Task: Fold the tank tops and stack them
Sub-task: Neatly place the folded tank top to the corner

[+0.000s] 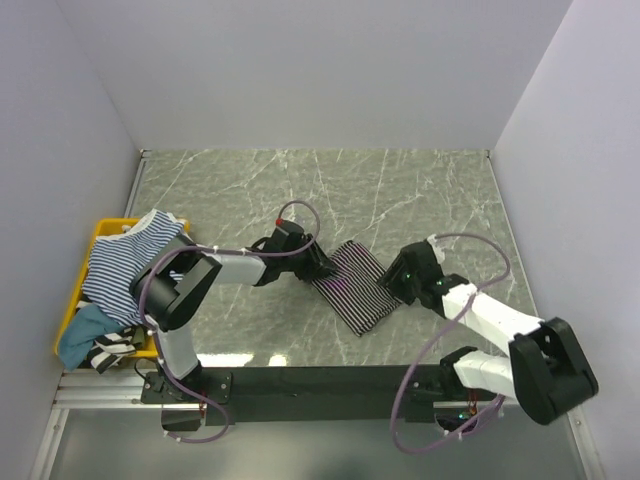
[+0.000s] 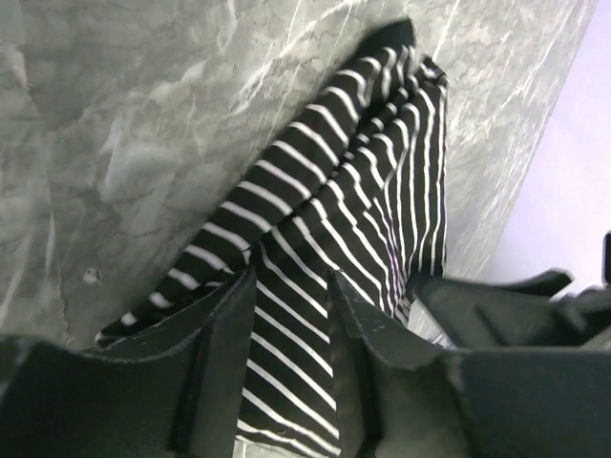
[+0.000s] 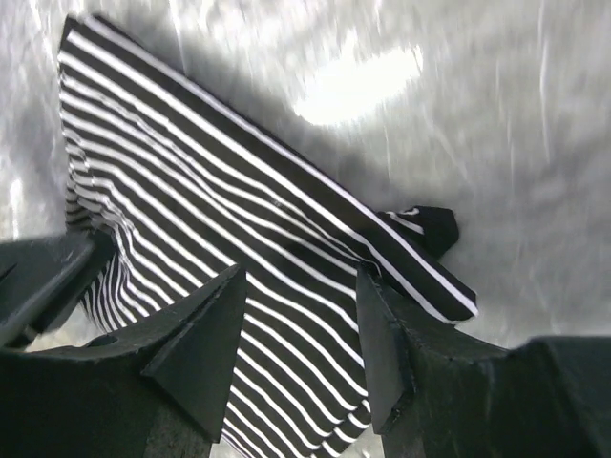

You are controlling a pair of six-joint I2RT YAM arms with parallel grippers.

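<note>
The black-and-white tank top lies folded flat between and just beneath the left gripper and the right gripper, both spread and pinching nothing. Beyond the left gripper's outer side, other tank tops sit heaped in a yellow bin, so most folding and all stacking likely remain.

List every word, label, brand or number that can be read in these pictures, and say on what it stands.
None: no text can be read in any view.
The folded black-and-white tank top shows only stripes.
The yellow bin, the striped clothes in it and the table carry no readable label.
</note>
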